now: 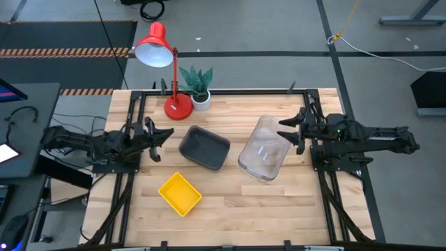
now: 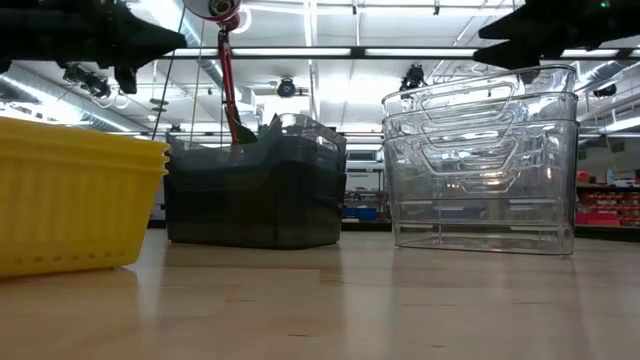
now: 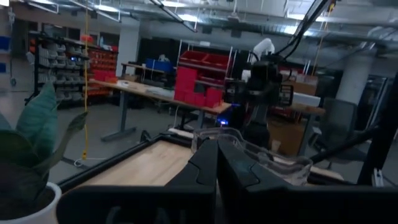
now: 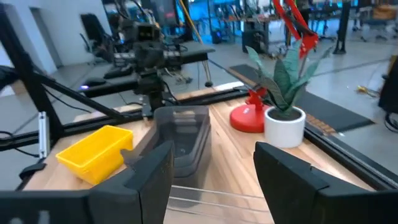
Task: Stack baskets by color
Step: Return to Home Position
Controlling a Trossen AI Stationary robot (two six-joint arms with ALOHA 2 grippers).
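Observation:
Three groups of baskets rest by their bases on the wooden table. Yellow baskets point(image 1: 180, 193) sit nested near the front. Dark grey baskets point(image 1: 204, 148) stand in the middle. Clear see-through baskets point(image 1: 265, 148) stand nested to the right, and the low view shows their three stacked rims point(image 2: 480, 110). My left gripper point(image 1: 166, 134) is shut and empty, hovering level at the table's left, left of the grey baskets. My right gripper point(image 1: 286, 130) is open and hovers level by the clear baskets' right rim, higher than it point(image 2: 505, 30). Nothing lies between its fingers point(image 4: 214, 168).
A red lamp point(image 1: 167, 70) and a small potted plant point(image 1: 198, 85) stand at the table's far edge, behind the grey baskets. Black frame rails point(image 1: 118, 202) run along the table's left and right sides. Bare wood lies at the front right.

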